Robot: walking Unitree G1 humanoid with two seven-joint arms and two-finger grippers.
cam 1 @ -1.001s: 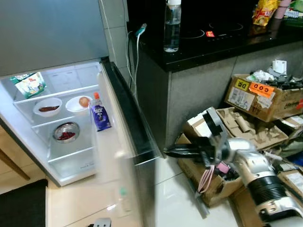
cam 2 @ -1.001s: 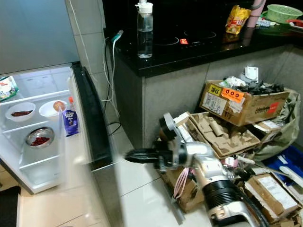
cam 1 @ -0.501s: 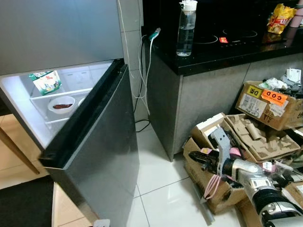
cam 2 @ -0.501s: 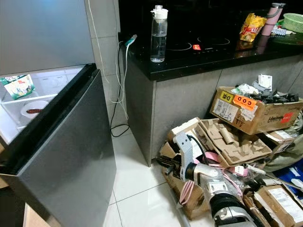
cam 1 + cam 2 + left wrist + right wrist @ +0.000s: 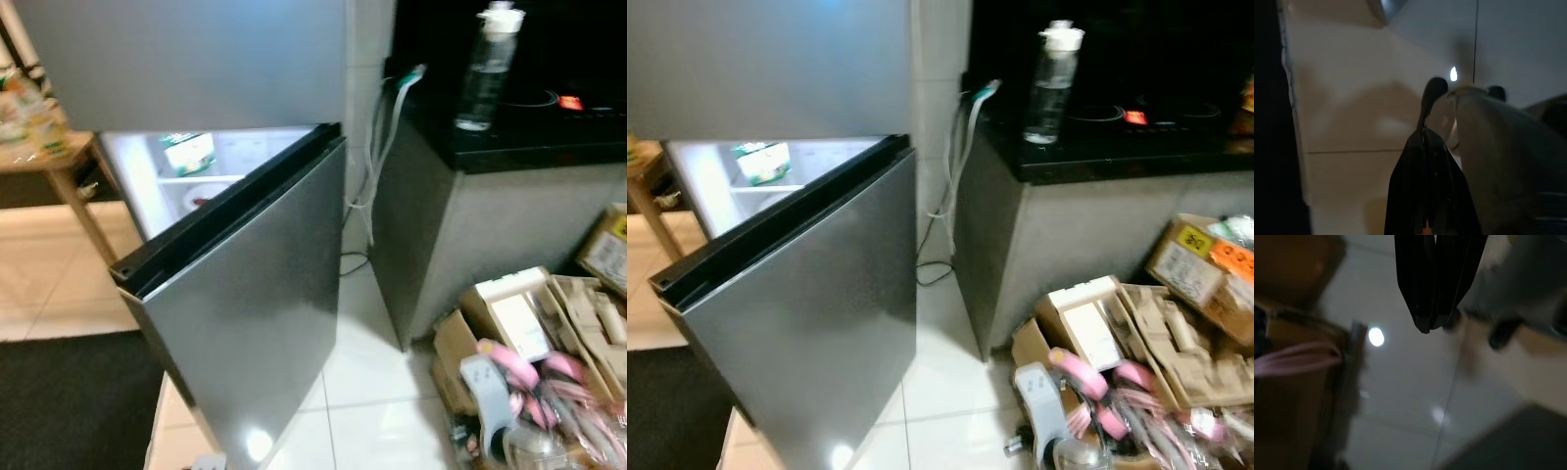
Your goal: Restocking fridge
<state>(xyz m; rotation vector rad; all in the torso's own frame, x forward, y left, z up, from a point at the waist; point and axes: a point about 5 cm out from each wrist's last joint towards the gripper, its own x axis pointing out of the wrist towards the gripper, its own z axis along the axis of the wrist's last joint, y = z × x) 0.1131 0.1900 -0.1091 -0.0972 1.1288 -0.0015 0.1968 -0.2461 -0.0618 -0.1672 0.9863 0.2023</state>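
The fridge door (image 5: 257, 304) has swung partway closed; both pincers, left (image 5: 1426, 132) and right (image 5: 1431, 308), hang closed, well apart from it.

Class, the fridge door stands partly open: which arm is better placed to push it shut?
Probably the right: the fridge door swings from its right-side hinge, and the right arm sits low beside it.

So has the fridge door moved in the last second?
Yes. The fridge door has swung toward shut: a second ago the shelves and bowls showed fully, while now it covers most of the lit compartment, though a gap remains.
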